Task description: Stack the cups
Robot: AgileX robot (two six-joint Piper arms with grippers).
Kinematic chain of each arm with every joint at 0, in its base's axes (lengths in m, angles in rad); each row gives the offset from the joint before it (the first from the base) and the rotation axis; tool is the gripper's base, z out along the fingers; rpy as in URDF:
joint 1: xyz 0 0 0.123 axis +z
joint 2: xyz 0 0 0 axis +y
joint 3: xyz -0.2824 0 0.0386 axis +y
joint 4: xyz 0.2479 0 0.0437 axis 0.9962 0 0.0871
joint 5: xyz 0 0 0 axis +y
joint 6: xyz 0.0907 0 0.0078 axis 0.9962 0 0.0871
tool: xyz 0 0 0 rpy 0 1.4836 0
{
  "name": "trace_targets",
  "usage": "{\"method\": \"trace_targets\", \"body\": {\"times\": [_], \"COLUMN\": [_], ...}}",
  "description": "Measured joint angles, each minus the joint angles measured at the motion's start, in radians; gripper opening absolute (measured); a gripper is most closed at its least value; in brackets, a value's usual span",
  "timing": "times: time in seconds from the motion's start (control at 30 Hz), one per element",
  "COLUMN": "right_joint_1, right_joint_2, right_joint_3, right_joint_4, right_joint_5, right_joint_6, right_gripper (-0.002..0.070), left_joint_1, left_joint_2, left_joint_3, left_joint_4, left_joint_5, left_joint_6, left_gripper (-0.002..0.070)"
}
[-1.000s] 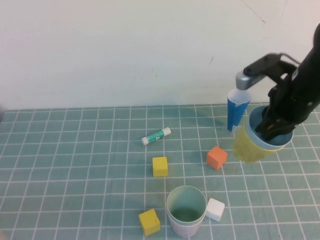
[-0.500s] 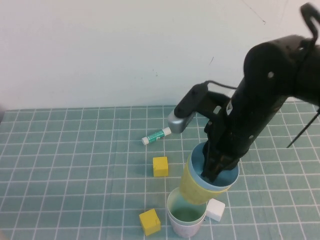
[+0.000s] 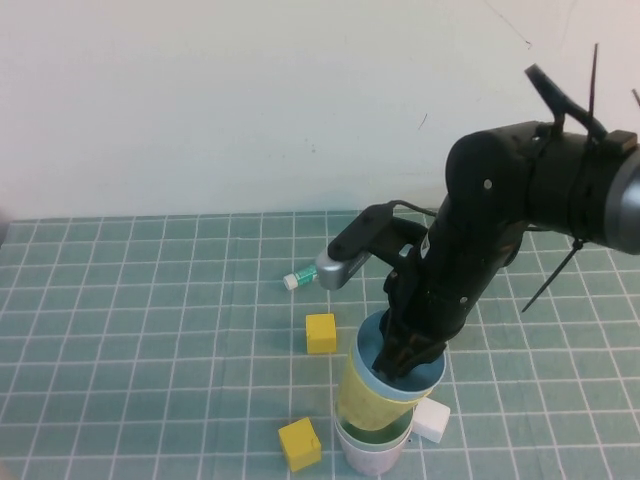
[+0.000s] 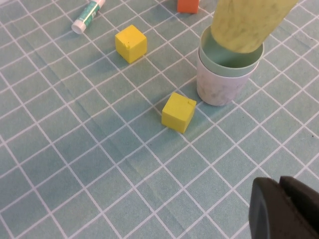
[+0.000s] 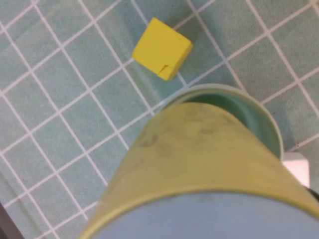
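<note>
A: Start at the left. What is the left gripper (image 4: 284, 209) doing?

B: It is parked, fingers together and holding nothing. Only its dark tip shows, at the lower right of the left wrist view, well apart from the cups.

A: What lies on the mat (image 3: 150, 330)?

B: A glue stick (image 3: 296, 280) left of centre, a yellow cube (image 3: 320, 332) at centre and another cube (image 3: 299, 443) near the bottom edge, just beside the pink cup (image 3: 372, 458).

A: And the cups?

B: Bottom centre of the high view: the pink cup stands with the green cup (image 4: 230, 59) nested in it. Above them the right gripper (image 3: 405, 355) is clamped on the rim of the blue cup (image 3: 400, 372), one finger inside, and the blue cup sits in the yellow cup (image 3: 368, 390). That pair is tilted, its base at the green cup's mouth.

A: So the step is lowering the pair in. How should it go?

B: I'd say bring the pair upright first. The right wrist view suggests the yellow base covers one side of the green rim while the other side stays exposed, so centre it, then lower straight down. Mind the white cube (image 3: 432, 418) touching the stack on the right. Let go only once the pair has seated.
</note>
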Motion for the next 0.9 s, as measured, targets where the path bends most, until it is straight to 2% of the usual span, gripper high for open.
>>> {"method": "trace_targets", "body": {"times": [0.13, 0.3, 0.4, 0.7, 0.9], "right_joint_1": [0.0, 0.0, 0.0, 0.0, 0.043], "right_joint_2": [0.02, 0.022, 0.022, -0.088, -0.327], "right_joint_3": [0.0, 0.0, 0.0, 0.004, 0.134], "right_joint_4": [0.0, 0.0, 0.0, 0.002, 0.03], "right_joint_5": [-0.007, -0.008, -0.008, -0.008, -0.156], "right_joint_6": [0.0, 0.004, 0.029, 0.048, 0.0], "right_gripper": [0.0097, 0.0193, 0.0217, 0.0209, 0.0151], "left_joint_1": [0.0, 0.0, 0.0, 0.0, 0.0], "left_joint_2": [0.0, 0.0, 0.0, 0.0, -0.034], "left_joint_3": [0.0, 0.0, 0.0, 0.011, 0.07], "left_joint_4": [0.0, 0.0, 0.0, -0.006, -0.017], "left_joint_5": [0.004, 0.022, 0.034, 0.048, -0.016], "left_joint_6": [0.002, 0.006, 0.008, 0.009, 0.009], "left_gripper": [-0.0001, -0.0001, -0.0001, -0.0001, -0.0002]}}
